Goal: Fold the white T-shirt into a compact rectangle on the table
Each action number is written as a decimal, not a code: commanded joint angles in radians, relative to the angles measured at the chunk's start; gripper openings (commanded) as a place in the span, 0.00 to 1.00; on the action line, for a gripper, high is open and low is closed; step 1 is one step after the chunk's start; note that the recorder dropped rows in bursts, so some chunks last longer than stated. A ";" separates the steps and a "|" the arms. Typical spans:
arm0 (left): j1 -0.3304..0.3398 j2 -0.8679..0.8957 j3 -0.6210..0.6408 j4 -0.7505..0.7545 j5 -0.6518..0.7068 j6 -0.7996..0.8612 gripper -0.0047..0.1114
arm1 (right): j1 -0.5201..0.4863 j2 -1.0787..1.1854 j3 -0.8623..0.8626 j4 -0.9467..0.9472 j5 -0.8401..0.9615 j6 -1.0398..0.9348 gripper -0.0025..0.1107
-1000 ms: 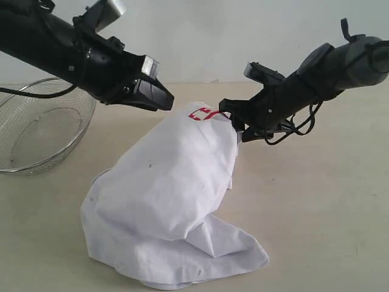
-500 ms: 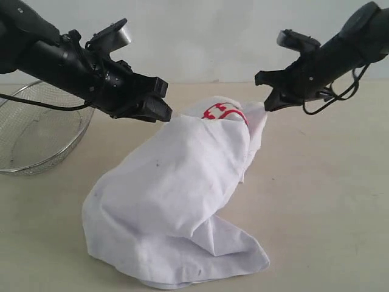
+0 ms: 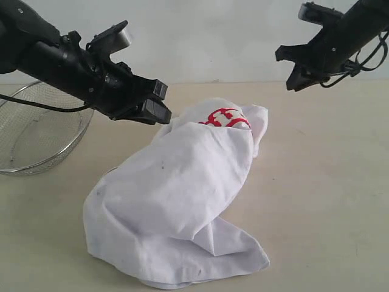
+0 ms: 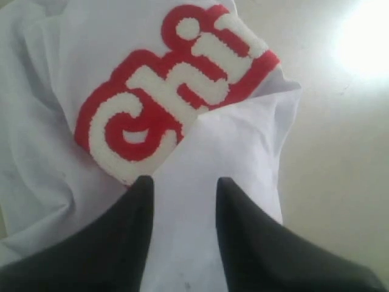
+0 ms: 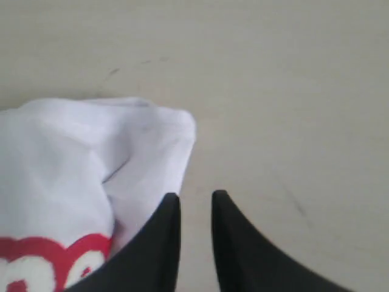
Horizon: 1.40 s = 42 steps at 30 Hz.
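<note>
Spreading wide and pale under everything, the table (image 3: 328,201) gives the arms plenty of room to work. The white T-shirt (image 3: 176,194) sits near its middle as a low, crumpled heap, its lower folds pooled on the tabletop and nothing yet laid flat, so I'd judge the folding has barely started. A wire mesh bowl (image 3: 36,134) stands off to the left, well apart from the cloth.

The left gripper (image 3: 163,103) hovers above the heap. Its fingers (image 4: 143,201) are parted over the white fabric, gripping none of it.

The right gripper (image 3: 285,68) hangs high and clear to the other side, fingers slightly parted with only bare table showing between them, grasping nothing.

Just below the left fingertips, the red band (image 3: 226,117) of white lettering shows at the crest.
</note>
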 commanded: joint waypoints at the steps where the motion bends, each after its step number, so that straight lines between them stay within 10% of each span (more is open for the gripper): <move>1: -0.004 -0.010 -0.001 0.000 0.045 -0.010 0.33 | 0.005 0.045 -0.004 0.109 0.069 -0.045 0.54; 3: -0.004 -0.015 -0.001 0.000 0.054 -0.010 0.33 | 0.014 0.067 -0.004 0.107 0.084 -0.045 0.67; 9: -0.004 -0.018 -0.001 0.006 0.076 -0.010 0.33 | 0.060 0.140 -0.004 0.111 0.089 -0.043 0.47; 16: -0.004 -0.018 -0.001 0.006 0.065 -0.010 0.33 | 0.101 0.180 -0.004 0.113 0.083 -0.045 0.46; 21: -0.004 -0.018 -0.001 0.006 0.068 -0.010 0.33 | 0.101 0.169 -0.006 0.083 0.062 -0.051 0.02; 42: -0.004 -0.018 -0.001 0.006 0.072 -0.059 0.33 | 0.022 0.145 -0.377 -0.164 0.090 0.114 0.05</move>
